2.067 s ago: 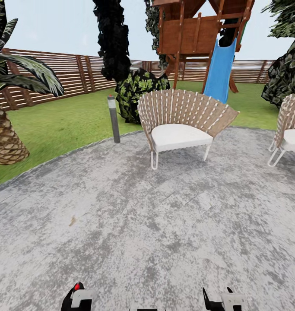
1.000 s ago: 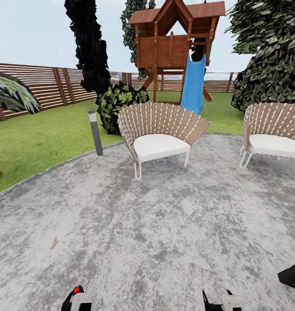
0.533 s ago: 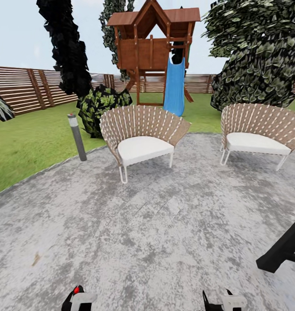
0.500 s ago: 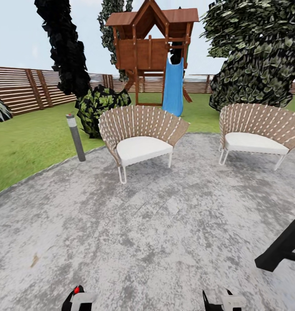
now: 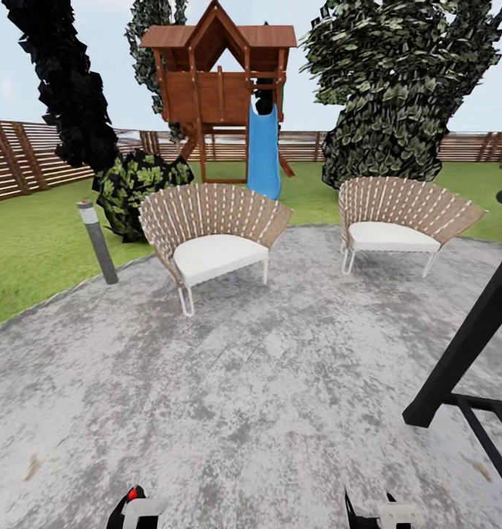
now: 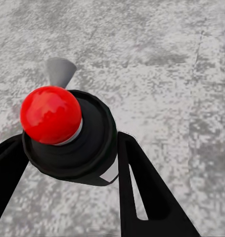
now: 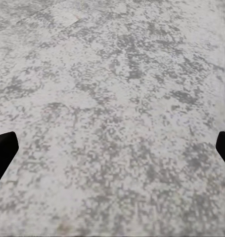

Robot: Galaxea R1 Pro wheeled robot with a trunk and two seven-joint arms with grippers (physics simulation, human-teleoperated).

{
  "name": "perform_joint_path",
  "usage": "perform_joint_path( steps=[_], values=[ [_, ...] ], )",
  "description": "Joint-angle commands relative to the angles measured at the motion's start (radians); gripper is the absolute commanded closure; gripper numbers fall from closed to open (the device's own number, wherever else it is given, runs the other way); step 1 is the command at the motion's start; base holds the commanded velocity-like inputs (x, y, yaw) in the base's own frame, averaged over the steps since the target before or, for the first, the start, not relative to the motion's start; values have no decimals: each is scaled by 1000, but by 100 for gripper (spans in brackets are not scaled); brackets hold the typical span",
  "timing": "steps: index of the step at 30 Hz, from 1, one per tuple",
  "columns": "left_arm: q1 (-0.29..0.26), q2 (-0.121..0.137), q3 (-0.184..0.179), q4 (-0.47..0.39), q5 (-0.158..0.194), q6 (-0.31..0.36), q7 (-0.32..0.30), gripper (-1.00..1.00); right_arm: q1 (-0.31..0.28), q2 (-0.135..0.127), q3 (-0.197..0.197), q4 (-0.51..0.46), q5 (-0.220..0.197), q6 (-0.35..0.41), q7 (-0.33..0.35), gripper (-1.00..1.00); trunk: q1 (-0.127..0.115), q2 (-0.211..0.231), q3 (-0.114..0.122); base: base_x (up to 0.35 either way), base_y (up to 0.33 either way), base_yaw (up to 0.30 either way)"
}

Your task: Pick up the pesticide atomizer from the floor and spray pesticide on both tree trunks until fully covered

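Observation:
The pesticide atomizer (image 6: 63, 128), a black body with a round red knob on top, sits between the two black fingers of my left gripper (image 6: 67, 148), which is shut on it. In the head view its red knob (image 5: 131, 494) peeks up at the bottom edge by my left gripper (image 5: 137, 508). My right gripper (image 5: 379, 512) hangs low over the grey patio; in the right wrist view the right gripper (image 7: 112, 148) is open, its fingertips far apart with nothing between them. Green lawn (image 5: 30, 250) lies beyond the patio. A dark tree at the left and a big leafy tree at the right are in view.
I stand on a grey speckled patio (image 5: 243, 382). Two wicker chairs (image 5: 210, 239) (image 5: 397, 220) sit ahead, with a bollard light (image 5: 98, 242) at the left. A black metal stand (image 5: 464, 353) is close on the right. Beyond are a playhouse with a blue slide (image 5: 264, 150), dark shrubs and a slat fence (image 5: 23, 158).
The whole view has swung to the right: the palm slid out at the left, the second chair and the black stand came in. Both grippers look the same.

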Motion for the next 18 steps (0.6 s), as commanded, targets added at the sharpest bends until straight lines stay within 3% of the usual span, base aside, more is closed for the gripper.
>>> perform_joint_path(
  steps=[1, 18],
  values=[
    [0, 0, 0, 0, 0, 0, 0, 100, 0, 0, 0, 0, 0, 0, 0, -100, 0, 0, 1, -224, 230, -198],
    [0, 1, 0, 0, -1, 0, -2, 100, 0, 0, 0, 0, -1, 0, -2, -100, 0, 0, 2, -229, 240, -22]
  ],
)
